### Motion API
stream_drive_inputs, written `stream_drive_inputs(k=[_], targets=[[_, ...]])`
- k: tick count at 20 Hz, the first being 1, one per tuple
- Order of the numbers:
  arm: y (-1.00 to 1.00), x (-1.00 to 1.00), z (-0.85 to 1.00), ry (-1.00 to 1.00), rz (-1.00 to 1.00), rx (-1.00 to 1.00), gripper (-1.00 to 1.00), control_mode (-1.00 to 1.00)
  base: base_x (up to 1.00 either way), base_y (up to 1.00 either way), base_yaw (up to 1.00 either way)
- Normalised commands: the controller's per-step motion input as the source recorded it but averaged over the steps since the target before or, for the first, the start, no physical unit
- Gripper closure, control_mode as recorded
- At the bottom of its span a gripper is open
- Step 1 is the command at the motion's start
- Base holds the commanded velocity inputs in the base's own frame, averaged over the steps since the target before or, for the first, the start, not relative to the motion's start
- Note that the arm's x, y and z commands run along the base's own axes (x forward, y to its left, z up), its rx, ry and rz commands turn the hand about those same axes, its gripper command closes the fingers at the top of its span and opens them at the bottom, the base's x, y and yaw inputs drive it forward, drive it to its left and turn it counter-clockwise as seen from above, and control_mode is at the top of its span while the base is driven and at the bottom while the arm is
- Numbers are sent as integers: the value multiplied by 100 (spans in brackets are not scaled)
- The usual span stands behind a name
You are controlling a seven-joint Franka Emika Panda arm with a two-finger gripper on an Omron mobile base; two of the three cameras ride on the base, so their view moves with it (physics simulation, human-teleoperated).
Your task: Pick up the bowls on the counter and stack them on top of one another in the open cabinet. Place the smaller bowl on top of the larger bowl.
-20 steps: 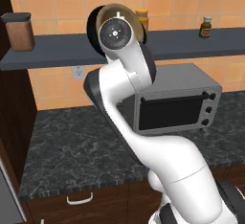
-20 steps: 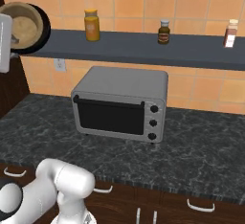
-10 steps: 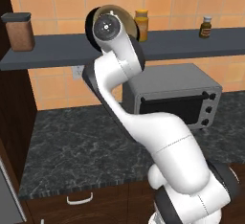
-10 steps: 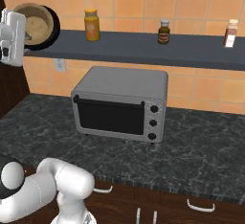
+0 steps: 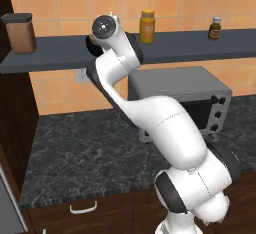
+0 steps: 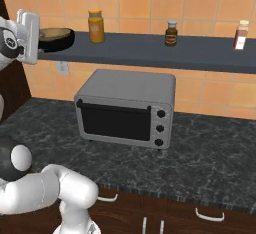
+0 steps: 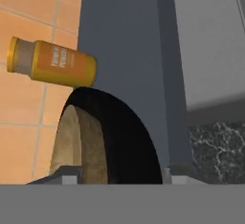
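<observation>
Tan wood-coloured smaller bowl (image 7: 79,146) nested in glossy black larger bowl (image 6: 57,38) on slate-grey shelf board (image 6: 150,50) beside orange jar (image 6: 96,26), stacked per task; hand (image 6: 31,37) at the rim, grip unclear.

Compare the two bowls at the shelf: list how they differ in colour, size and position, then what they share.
The smaller bowl is tan and wood-coloured; the larger bowl is glossy black. The black bowl is wider. The tan bowl sits nested inside the black one. Both are round and together at the open cabinet, beside the orange jar.
</observation>
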Motion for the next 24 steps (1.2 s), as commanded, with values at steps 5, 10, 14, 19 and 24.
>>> stream_drive_inputs(k=[5,10,14,19,24], targets=[[0,-86,-15,-2,-2,0,-100,-100,0,0,0],[-18,-100,-77,-11,-3,0,-100,-100,0,0,0],[-73,-100,-100,-2,0,0,-100,-100,0,0,0],[-88,-100,-100,0,-3,0,-100,-100,0,0,0],[-100,-100,-41,-14,-6,18,-100,-100,0,0,0]])
